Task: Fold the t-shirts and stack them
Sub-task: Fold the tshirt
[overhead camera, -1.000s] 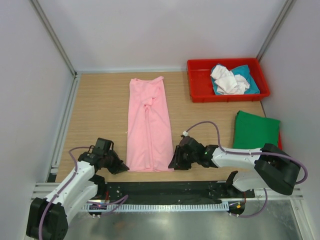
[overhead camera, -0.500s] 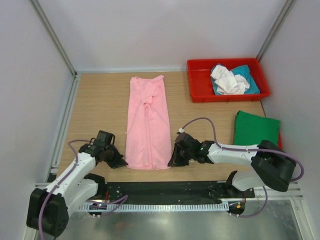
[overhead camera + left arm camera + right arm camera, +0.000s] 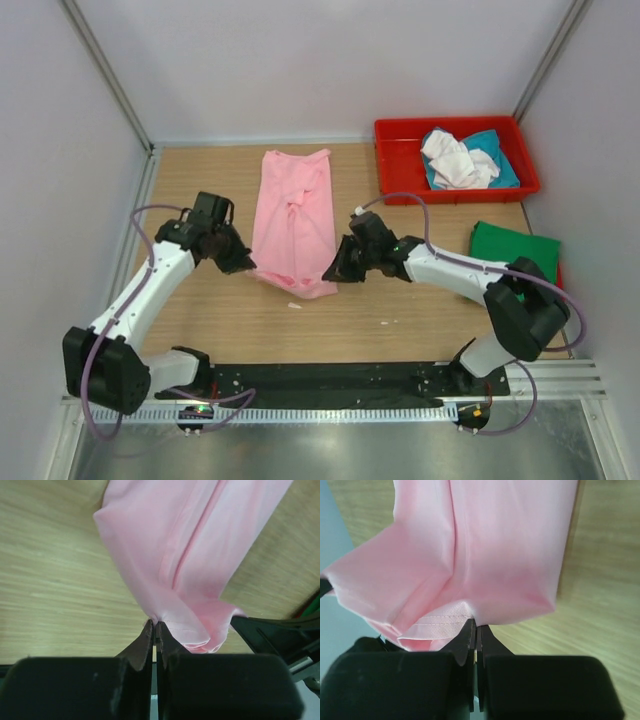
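While both end effectors (image 3: pixel 243 265) (image 3: pixel 330 272) pinch its hem, the pink t-shirt (image 3: pixel 295 215) sags.

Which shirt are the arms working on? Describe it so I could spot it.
Look at the wooden table, left of the red tray. The long pink shirt lies down the middle, its near end pinched by the left gripper and right gripper. It alone is pink; the folded green shirt sits at the right edge.
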You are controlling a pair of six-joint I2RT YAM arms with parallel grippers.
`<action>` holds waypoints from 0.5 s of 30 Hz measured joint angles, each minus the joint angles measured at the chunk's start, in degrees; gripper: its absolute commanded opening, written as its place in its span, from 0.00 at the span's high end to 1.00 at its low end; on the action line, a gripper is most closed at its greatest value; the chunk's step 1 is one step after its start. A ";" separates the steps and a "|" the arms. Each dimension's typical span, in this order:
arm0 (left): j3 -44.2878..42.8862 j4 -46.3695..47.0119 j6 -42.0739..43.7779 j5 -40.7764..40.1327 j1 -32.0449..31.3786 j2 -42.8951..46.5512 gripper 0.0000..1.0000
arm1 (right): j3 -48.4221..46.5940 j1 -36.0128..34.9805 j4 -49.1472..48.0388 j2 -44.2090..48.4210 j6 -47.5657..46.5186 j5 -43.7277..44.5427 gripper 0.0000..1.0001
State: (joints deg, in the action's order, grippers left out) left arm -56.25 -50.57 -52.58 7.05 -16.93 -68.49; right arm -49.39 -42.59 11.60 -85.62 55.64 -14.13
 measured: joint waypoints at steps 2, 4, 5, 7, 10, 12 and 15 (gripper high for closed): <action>-4.04 -0.20 0.94 -0.90 0.09 -3.08 1.00 | -4.11 2.51 0.74 -3.56 -1.33 -1.46 0.99; -7.50 -0.22 1.95 -1.68 0.33 -6.49 1.00 | -8.55 4.46 1.68 -6.93 -3.26 -2.80 0.99; -8.87 -0.39 2.25 -1.92 0.52 -8.20 1.00 | -11.80 5.77 3.39 -9.07 -4.55 -3.58 0.99; -11.30 -0.44 2.75 -2.45 1.09 -11.39 1.00 | -17.22 7.56 5.18 -12.37 -6.71 -4.90 0.99; -14.32 -0.28 3.45 -3.08 2.16 -15.12 1.00 | -25.07 10.14 7.48 -16.94 -9.99 -7.08 0.99; -16.44 -0.17 3.67 -3.39 2.93 -17.20 1.00 | -27.26 11.58 7.87 -18.56 -10.88 -8.11 0.99; -19.43 0.35 4.07 -3.65 3.85 -20.41 1.00 | -31.10 13.53 9.27 -22.21 -12.50 -10.23 0.99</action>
State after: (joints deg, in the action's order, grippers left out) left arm -75.68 -50.22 -48.51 3.40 -13.08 -88.90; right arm -80.49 -29.06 20.86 -107.83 43.13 -24.36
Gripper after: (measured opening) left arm 0.008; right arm 0.032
